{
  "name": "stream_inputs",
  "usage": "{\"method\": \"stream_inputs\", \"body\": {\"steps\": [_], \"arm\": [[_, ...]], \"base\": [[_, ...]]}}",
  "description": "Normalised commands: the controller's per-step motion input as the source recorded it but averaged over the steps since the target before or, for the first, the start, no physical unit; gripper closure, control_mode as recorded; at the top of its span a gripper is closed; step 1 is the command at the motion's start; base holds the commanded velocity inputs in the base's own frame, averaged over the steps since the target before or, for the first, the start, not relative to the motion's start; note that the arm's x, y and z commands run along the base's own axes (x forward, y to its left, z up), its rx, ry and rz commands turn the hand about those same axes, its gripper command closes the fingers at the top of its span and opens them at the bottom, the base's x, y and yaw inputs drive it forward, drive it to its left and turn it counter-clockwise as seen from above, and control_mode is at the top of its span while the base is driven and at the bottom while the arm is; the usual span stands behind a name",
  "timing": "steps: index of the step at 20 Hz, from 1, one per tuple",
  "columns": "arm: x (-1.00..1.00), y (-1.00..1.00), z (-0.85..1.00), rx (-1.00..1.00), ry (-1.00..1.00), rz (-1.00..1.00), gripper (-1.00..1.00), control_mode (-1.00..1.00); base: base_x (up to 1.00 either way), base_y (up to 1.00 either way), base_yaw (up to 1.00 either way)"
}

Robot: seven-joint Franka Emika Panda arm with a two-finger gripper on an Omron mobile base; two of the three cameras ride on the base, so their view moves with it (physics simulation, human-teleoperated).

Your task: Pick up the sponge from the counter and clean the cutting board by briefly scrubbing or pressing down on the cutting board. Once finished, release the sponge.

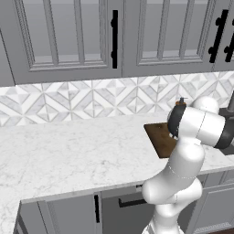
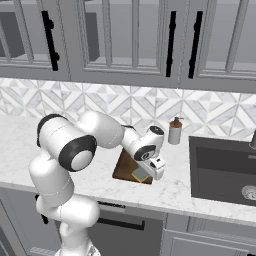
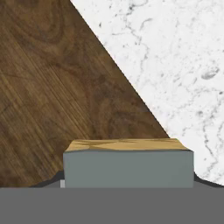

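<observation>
Because the task was to scrub, the gripper [image 2: 148,176] was clenched on the sponge [image 3: 127,162], holding it low over the cutting board [image 3: 52,96], near its edge.

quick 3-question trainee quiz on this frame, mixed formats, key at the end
1. True or false: the sponge sits in the hand over the cutting board.
2. What stands on the counter between the board and the sink? A) a kettle B) a soap dispenser C) a mug
3. Fill in: in the hand view, the board's edge runs diagonally, with white ____ counter beyond it.

Key: 1 true; 2 B; 3 marble
</observation>
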Motion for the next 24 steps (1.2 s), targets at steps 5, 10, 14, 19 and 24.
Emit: {"method": "stream_inputs", "body": {"steps": [5, 10, 14, 19, 24], "arm": [[0.46, 0.18, -0.03, -0.03, 0.07, 0.00, 1.00, -1.00], [0.38, 0.21, -0.26, -0.09, 0.00, 0.00, 1.00, -1.00], [0.43, 0.06, -0.19, -0.02, -0.01, 0.00, 1.00, -1.00], [0.49, 0.00, -0.12, 0.00, -0.01, 0.00, 1.00, -1.00], [0.57, 0.00, -0.04, 0.00, 0.00, 0.00, 1.00, -1.00]], "base": [[0.00, 0.00, 0.00], [0.00, 0.00, 0.00], [0.00, 0.00, 0.00], [0.00, 0.00, 0.00], [0.00, 0.00, 0.00]]}}
